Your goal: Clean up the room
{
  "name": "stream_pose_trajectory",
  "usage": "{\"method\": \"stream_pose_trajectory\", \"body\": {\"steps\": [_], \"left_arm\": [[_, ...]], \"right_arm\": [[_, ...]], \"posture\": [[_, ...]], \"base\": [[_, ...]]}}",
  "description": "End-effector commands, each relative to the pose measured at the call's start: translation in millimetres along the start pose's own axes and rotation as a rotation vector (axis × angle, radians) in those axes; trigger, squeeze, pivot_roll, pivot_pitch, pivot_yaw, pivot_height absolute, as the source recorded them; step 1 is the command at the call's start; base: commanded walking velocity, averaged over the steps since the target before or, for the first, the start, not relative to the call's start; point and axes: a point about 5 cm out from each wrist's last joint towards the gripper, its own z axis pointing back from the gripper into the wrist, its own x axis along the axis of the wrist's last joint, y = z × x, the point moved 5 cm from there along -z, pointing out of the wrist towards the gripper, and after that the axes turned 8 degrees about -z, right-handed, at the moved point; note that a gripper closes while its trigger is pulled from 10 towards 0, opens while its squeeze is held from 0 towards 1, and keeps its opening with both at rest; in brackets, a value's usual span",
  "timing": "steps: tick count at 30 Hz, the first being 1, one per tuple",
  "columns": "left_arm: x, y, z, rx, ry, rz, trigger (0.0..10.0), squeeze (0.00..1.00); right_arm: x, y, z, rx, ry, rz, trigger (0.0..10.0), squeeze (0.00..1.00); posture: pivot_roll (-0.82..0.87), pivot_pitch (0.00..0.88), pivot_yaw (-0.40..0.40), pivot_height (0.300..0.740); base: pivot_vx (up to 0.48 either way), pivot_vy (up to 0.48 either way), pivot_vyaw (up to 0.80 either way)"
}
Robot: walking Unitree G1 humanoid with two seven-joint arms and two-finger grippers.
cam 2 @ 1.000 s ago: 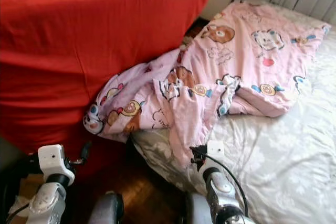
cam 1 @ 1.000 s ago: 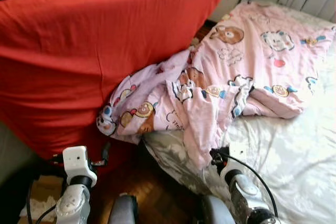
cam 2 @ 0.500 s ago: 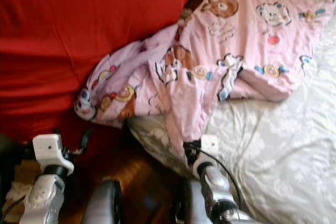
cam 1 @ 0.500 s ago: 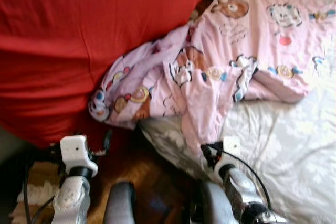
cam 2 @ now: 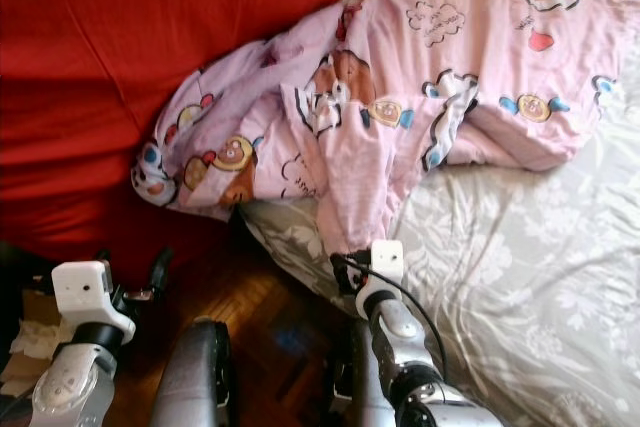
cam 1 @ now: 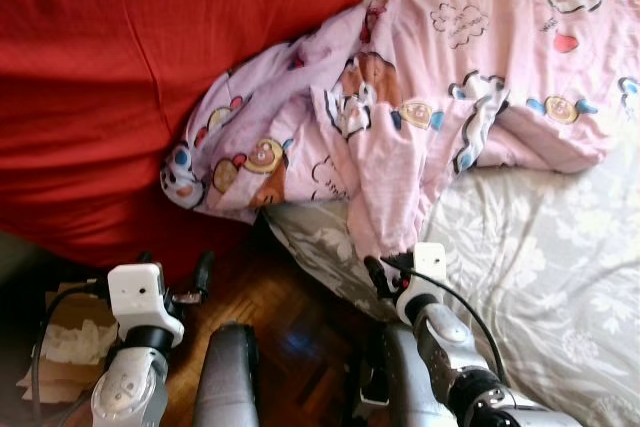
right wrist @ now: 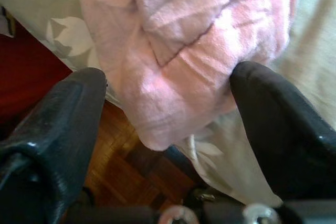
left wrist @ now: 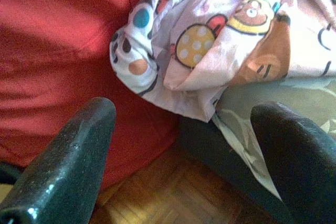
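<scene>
**Robot's right gripper reached hanging corner of cartoon blanket**

A rumpled pink fleece blanket printed with cartoon bears and animals [cam 1: 440,97] lay across a bed covered by a pale grey floral sheet [cam 1: 540,277], its bunched end spilling toward 9 o'clock against a large red fabric-covered cushion [cam 1: 110,77]. One narrow fold hung down over the mattress edge toward 6 o'clock, above a dark parquet wood floor [cam 1: 290,317].

The right gripper [right wrist: 168,103] sat at that fold's lower tip. In the right wrist view its two black fingers [right wrist: 63,129] stood wide apart with the pink corner between them, the cloth brushing or nearly brushing the finger at one side; the jaws had not closed on it.

The left gripper [left wrist: 184,150] was lower and off toward 8 o'clock of the blanket, over the floor beside the red cushion. Its jaws were also spread wide and held nothing, the spotted end of the blanket lying ahead of them and apart.

A cardboard box with crumpled paper [cam 1: 70,342] sat at the frame's 8 o'clock edge.
</scene>
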Motion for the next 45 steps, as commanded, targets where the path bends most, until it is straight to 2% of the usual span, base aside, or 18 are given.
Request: {"method": "stream_pose_trajectory", "body": {"steps": [1, 9, 10, 11, 15, 21, 22, 23, 24, 25, 30, 45], "left_arm": [[-3, -1.8, 7.8, -0.004, 0.034, 0.002, 10.0, 0.0], [3, -12.1, 19.1, -0.016, 0.042, 0.014, 10.0, 0.0], [5, -13.1, 20.6, -0.017, 0.042, 0.018, 10.0, 0.0], [8, -14.4, 22.6, -0.017, 0.043, 0.022, 10.0, 0.0], [17, -18.3, 33.0, -0.004, 0.043, 0.045, 10.0, 0.0], [27, -23.7, 40.6, 0.005, 0.033, 0.072, 10.0, 0.0], [29, -24.8, 40.5, 0.005, 0.032, 0.077, 10.0, 0.0], [30, -25.3, 40.8, 0.005, 0.031, 0.079, 10.0, 0.0], [29, -25.5, 40.6, 0.005, 0.03, 0.08, 10.0, 0.0], [30, -27.3, 42.2, 0.003, 0.034, 0.081, 10.0, 0.0], [30, -26.1, 46.4, 0.013, 0.047, 0.08, 10.0, 0.0], [30, -26.1, 46.4, 0.013, 0.047, 0.08, 10.0, 0.0]], "right_arm": [[-8, -2.2, 3.3, -0.007, 0.016, -0.007, 10.0, 1.0], [-4, -1.5, 1.1, -0.012, 0.012, 0.033, 10.0, 1.0], [-2, -1.8, 0.7, -0.016, 0.01, 0.045, 10.0, 0.82], [-1, -2.2, 0.2, -0.017, 0.007, 0.055, 10.0, 0.0], [0, -3.4, 0.2, -0.019, 0.012, 0.085, 10.0, 0.0], [-5, -0.5, 1.7, 0.007, 0.027, 0.108, 10.0, 0.0], [-5, 0.4, 1.6, 0.012, 0.027, 0.106, 7.6, 0.0], [-5, 0.3, 1.6, 0.013, 0.026, 0.105, 7.6, 0.0], [-5, 0.8, 1.6, 0.015, 0.025, 0.103, 1.3, 0.0], [-6, 1.1, 1.8, 0.017, 0.025, 0.101, 0.0, 0.0], [-6, 6.3, 1.7, 0.049, 0.02, 0.085, 0.0, 0.0], [-6, 6.3, 1.7, 0.049, 0.02, 0.085, 0.0, 0.0]], "posture": [[0.23, 0.475, -0.074, 0.626], [0.22, 0.511, -0.089, 0.626], [0.21, 0.521, -0.097, 0.626], [0.2, 0.532, -0.105, 0.626], [0.15, 0.58, -0.15, 0.626], [0.13, 0.603, -0.179, 0.626], [0.13, 0.607, -0.181, 0.626], [0.12, 0.611, -0.184, 0.626], [0.12, 0.611, -0.184, 0.626], [0.12, 0.618, -0.188, 0.626], [0.12, 0.627, -0.195, 0.626], [0.12, 0.627, -0.195, 0.626]], "base": [[0.0, 0.0, 0.0], [0.0, 0.0, 0.0], [0.0, 0.0, 0.0], [0.0, 0.0, 0.0], [0.0, 0.0, 0.0], [0.0, 0.0, 0.0], [0.0, 0.0, 0.0], [0.0, 0.0, 0.0], [0.0, 0.0, 0.0], [0.0, 0.0, 0.0], [0.0, 0.0, 0.0], [0.0, 0.0, 0.0]]}}
